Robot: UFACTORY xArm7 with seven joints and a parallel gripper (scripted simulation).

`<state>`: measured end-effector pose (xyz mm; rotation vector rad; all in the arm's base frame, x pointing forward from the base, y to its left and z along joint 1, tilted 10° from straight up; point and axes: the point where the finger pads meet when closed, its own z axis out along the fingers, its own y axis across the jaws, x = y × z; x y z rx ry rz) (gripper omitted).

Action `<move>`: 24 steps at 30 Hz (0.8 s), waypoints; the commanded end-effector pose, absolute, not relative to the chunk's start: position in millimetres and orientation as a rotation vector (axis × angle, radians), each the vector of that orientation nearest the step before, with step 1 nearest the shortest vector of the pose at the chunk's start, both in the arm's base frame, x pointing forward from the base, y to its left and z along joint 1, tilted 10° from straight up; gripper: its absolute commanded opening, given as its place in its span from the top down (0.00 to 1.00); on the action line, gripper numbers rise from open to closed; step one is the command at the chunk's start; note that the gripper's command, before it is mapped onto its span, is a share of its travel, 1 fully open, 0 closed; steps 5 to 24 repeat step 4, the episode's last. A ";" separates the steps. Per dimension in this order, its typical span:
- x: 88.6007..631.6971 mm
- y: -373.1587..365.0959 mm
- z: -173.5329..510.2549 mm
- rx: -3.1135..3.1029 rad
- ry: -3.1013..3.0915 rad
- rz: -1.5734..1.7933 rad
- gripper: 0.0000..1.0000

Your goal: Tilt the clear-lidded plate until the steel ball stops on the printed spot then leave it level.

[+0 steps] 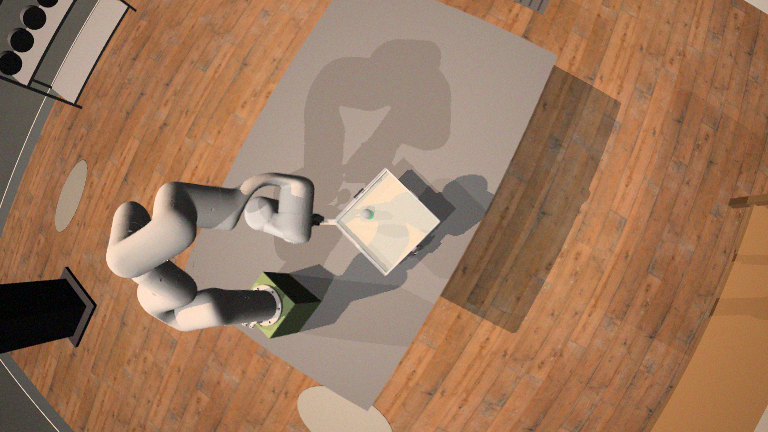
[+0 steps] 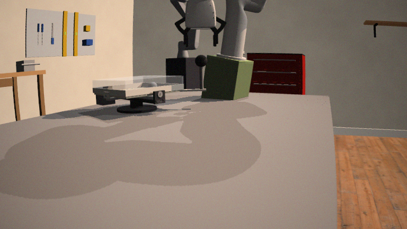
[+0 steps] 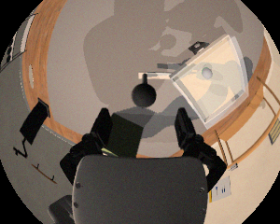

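Spanning most of scene: grey matte bench (image 2: 270,154). Square clear-lidded tilt plate (image 1: 404,235) sits on black pedestal near bench middle, looking roughly level. Green block base (image 2: 227,78) beside it. Black two-finger tool (image 2: 200,38) hangs just above black ball-topped lever (image 2: 201,61), jaws wide apart, empty. Small steel ball (image 1: 367,213) rests over green printed spot. Judgement: descend straight, clamp knob squarely, nudge gently.

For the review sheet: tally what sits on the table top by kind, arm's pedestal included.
Clear-lidded plate on a stand: 1
Steel ball: 1
Black-knobbed lever: 1
Green pedestal: 1
Total: 4
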<state>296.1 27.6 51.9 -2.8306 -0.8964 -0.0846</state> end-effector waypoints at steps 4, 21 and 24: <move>297.1 27.3 52.6 -2.831 -0.896 -0.088 0.00; 297.1 27.3 52.6 -2.831 -0.896 -0.088 0.00; 297.1 27.3 52.6 -2.831 -0.896 -0.088 0.00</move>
